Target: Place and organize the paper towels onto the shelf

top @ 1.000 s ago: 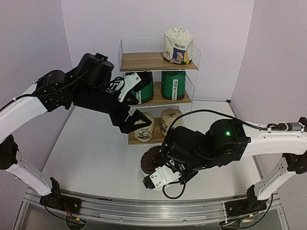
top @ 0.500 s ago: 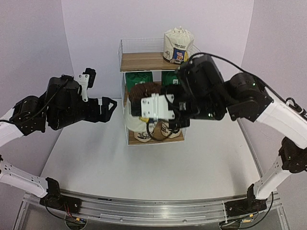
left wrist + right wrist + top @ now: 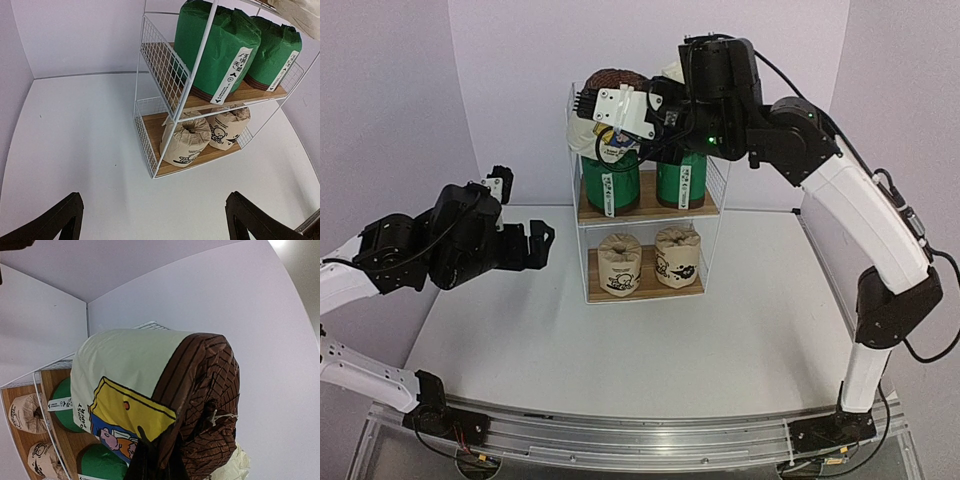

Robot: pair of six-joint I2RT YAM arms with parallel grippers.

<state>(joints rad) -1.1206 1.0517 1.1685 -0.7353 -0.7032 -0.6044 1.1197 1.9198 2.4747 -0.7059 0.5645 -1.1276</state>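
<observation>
The shelf [image 3: 645, 212] stands at the back of the table. Two green paper towels [image 3: 610, 182] [image 3: 682, 178] sit on its middle board and two beige printed ones [image 3: 620, 264] [image 3: 678, 256] on the bottom board. My right gripper [image 3: 620, 120] is shut on the wrapper of the brown-topped white roll [image 3: 613, 80] and holds it tilted over the left end of the top board. In the right wrist view that roll [image 3: 135, 370] fills the middle of the frame, with another white roll [image 3: 240, 465] just behind it. My left gripper [image 3: 535, 247] hangs open and empty, left of the shelf.
The left wrist view looks down on the shelf's wire side [image 3: 150, 130], the green rolls [image 3: 215, 50] and the beige rolls [image 3: 187, 142]. Lilac walls close in behind and on both sides. White tabletop [image 3: 620, 350] stretches in front of the shelf.
My right arm has lifted the brown-topped roll from the table in front of the shelf up to the top board. My left arm has drawn back to the left, away from the shelf.
</observation>
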